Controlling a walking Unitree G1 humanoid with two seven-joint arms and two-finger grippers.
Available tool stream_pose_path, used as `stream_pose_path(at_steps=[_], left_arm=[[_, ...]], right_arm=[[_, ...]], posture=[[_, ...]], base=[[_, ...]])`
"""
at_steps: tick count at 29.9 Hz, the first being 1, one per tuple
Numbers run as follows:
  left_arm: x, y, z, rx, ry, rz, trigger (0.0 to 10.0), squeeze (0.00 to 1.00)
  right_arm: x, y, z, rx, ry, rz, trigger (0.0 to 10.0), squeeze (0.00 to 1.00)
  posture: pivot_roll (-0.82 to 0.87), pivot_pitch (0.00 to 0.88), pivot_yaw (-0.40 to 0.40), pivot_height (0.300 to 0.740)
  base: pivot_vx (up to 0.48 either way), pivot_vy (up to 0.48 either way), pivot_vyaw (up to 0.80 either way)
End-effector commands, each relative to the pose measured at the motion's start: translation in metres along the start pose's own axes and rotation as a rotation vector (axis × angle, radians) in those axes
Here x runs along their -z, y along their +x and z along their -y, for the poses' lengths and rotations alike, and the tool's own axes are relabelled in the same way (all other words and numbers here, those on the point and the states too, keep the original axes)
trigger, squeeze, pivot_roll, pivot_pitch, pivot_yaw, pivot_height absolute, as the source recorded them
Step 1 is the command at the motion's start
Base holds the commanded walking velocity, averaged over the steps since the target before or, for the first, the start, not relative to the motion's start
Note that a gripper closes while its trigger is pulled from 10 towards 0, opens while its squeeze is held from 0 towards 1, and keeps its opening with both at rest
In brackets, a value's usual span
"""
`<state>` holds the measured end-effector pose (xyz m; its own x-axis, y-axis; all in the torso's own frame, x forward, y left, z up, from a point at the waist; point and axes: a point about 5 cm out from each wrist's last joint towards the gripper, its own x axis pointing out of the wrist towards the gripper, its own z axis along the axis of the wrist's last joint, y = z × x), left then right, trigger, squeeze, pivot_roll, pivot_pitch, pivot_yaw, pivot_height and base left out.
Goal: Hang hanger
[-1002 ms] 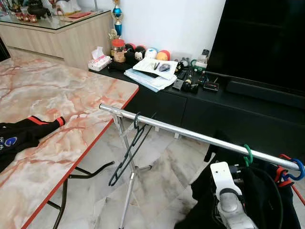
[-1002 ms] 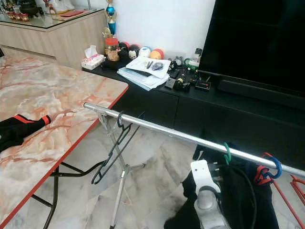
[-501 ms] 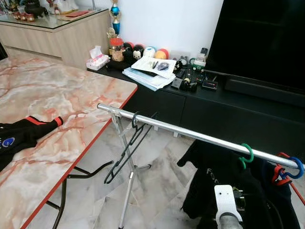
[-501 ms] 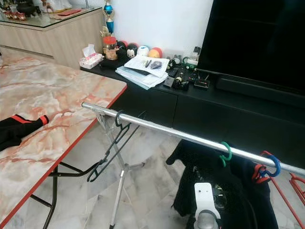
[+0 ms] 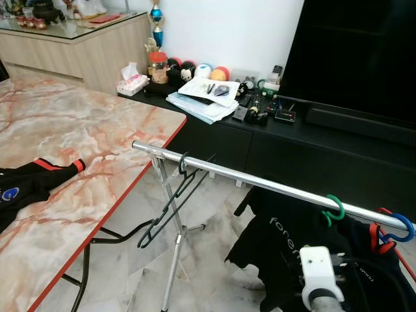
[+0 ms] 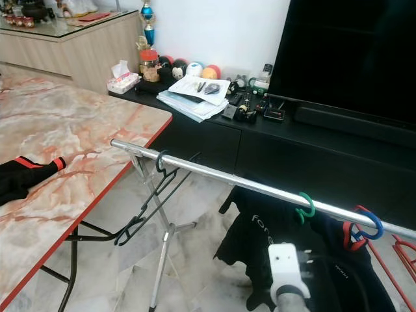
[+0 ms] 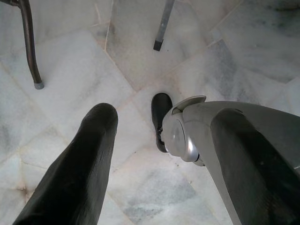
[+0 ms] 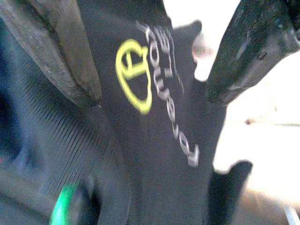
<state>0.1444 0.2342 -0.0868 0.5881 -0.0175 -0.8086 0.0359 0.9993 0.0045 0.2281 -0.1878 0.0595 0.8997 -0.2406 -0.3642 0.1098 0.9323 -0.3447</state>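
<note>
Green hanger [image 5: 335,208] hooking on rail [image 5: 260,184], lower right, carrying black shirt [image 5: 286,244] | right gripper [image 8: 154,89] spreading wide before shirt, holding nothing | left gripper [image 7: 154,154] hanging wide over floor | risking fingers snagging cloth, dragging hook off rail

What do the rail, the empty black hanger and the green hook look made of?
Rail: polished metal tube, likely steel or chrome; it is silver with bright glints. Empty black hanger: thin dark rod, probably coated wire or plastic; the look leaves it open. Green hook: seemingly glossy plastic, going by its saturated colour and thick rounded curl.
</note>
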Motion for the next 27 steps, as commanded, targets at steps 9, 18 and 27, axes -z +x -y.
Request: stream_pose_path(at_steps=[9,18,27], left_arm=[[0.006,-0.002,-0.001,0.006,0.005,-0.028,10.0,0.00],[0.006,-0.001,-0.001,0.003,0.002,-0.027,10.0,0.00],[0.006,-0.002,-0.002,-0.003,0.001,-0.026,10.0,0.00]], right_arm=[[-0.043,0.003,0.033,0.102,0.038,0.052,10.0,0.00],[-0.038,0.026,0.041,0.050,0.086,-0.042,0.0,0.00],[-0.052,0.047,0.043,-0.007,0.143,-0.057,10.0,0.00]], posture=[[0.14,0.045,-0.015,0.740],[0.15,0.048,-0.009,0.740],[0.16,0.053,-0.003,0.740]], base=[[0.000,0.000,0.00],[0.000,0.000,0.00],[0.000,0.000,0.00]])
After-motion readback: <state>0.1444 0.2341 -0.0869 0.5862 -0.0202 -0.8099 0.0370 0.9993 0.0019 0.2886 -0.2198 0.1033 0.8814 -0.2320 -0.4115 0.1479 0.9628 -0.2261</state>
